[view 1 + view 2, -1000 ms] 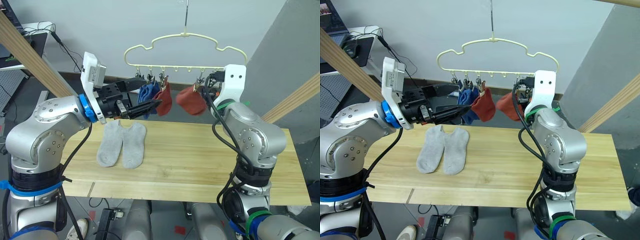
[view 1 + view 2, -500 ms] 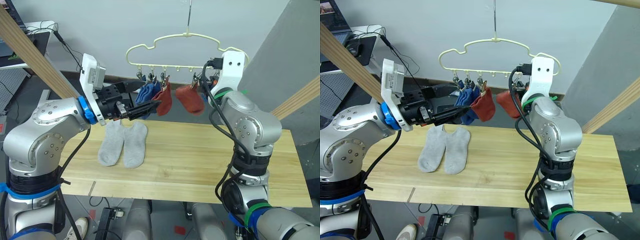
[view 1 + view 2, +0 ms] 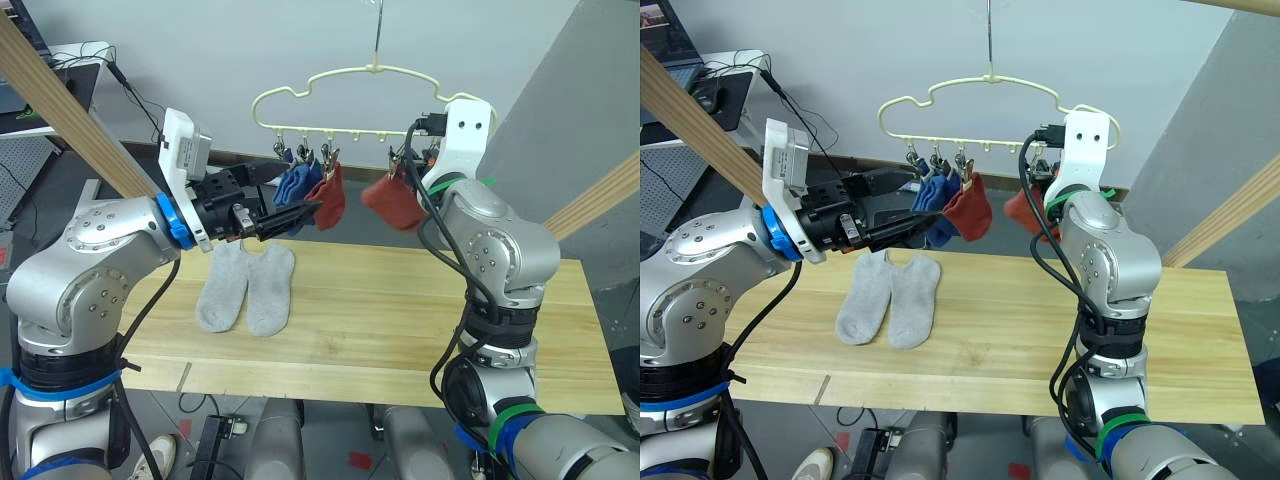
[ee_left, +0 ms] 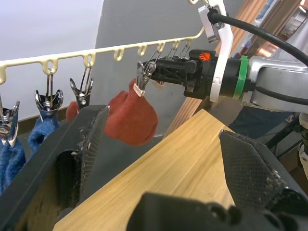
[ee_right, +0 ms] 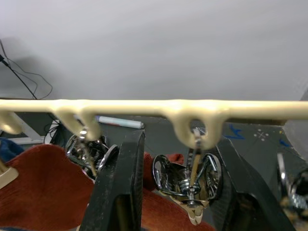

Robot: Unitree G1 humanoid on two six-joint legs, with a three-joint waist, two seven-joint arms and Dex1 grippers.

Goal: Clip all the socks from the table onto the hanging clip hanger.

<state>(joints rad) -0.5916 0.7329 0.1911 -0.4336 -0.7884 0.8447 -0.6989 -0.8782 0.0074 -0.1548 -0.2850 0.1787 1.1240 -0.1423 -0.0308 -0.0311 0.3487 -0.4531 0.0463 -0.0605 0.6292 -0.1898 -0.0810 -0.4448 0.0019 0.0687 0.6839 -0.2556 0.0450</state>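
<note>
The two grey socks [image 3: 246, 288] are laid side by side on the table [image 3: 400, 320], below the left gripper [image 3: 300, 213] — the nearer one, seen wide open and empty. The right gripper [image 4: 144, 77] is raised at the clip hanger [image 3: 350, 85], its fingers set around a clip beside a red sock [image 3: 393, 203].

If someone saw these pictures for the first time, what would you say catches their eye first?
Probably the pale-yellow clip hanger hanging above the table, with blue socks and rust red socks already clipped on. Below, two light grey socks lie side by side on the pale wood.
</note>
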